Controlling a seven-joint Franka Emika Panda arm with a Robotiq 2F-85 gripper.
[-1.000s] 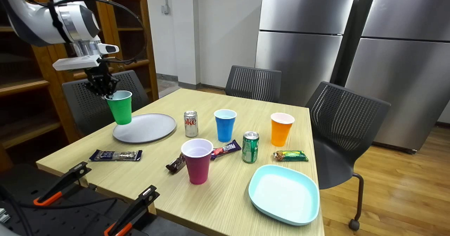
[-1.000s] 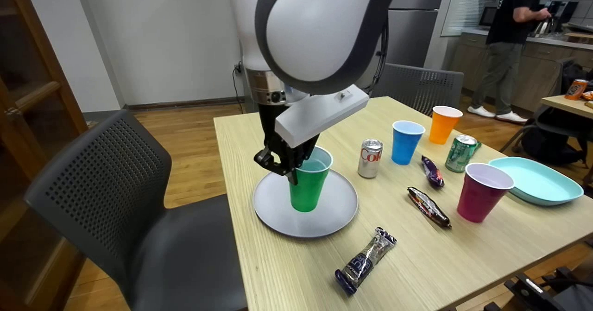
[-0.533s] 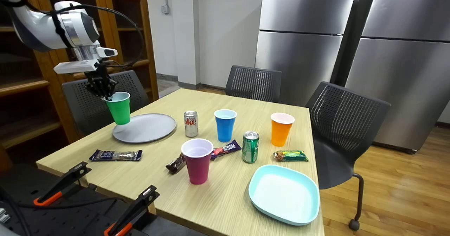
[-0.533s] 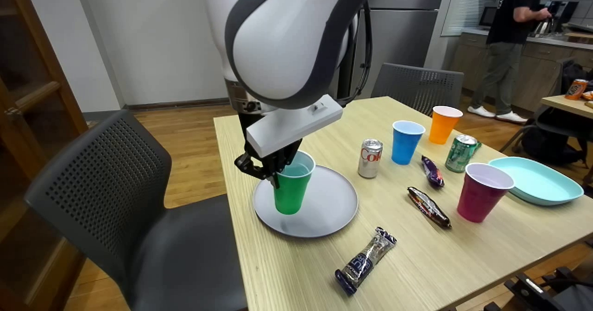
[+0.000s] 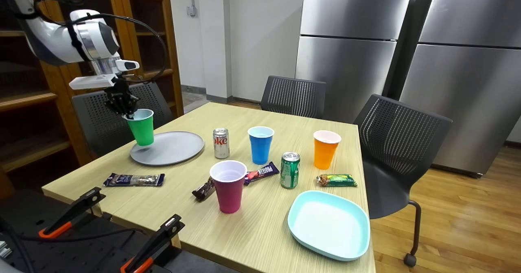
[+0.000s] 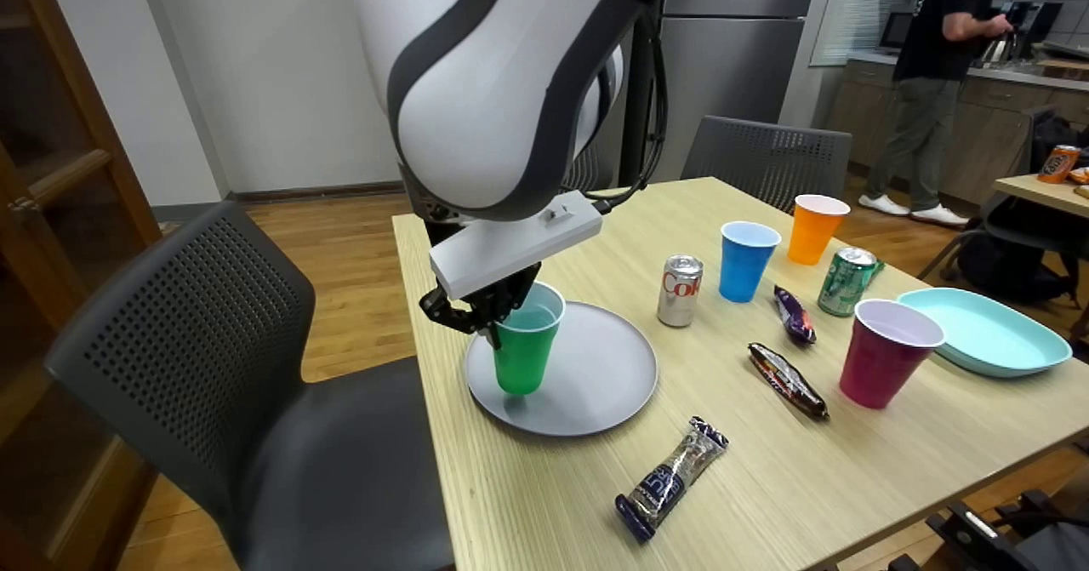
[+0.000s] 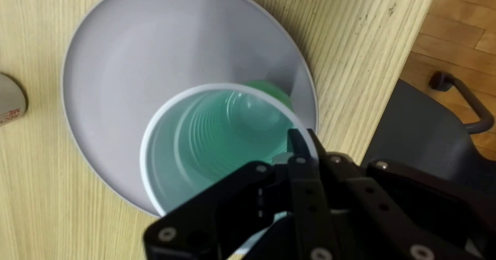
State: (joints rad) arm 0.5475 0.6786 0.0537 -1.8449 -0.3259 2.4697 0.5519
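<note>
Green cup (image 6: 526, 354) has shifted, partly hidden by the gripper (image 7: 306, 142).

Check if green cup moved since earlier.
Yes: in an exterior view, the green cup has shifted, relative to the gray plate, toward the near chair.

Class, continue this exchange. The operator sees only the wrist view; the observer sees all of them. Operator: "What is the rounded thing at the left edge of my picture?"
Observer: A silver can with red Coke lettering.
Operator: Besides the green cup that the gripper pinches, is another cup near that can?
Observer: Yes, a blue cup stands beside it.
Operator: Does anything lie near the grey plate, outside my picture?
Observer: Yes, a wrapped bar, not touching it.
</note>
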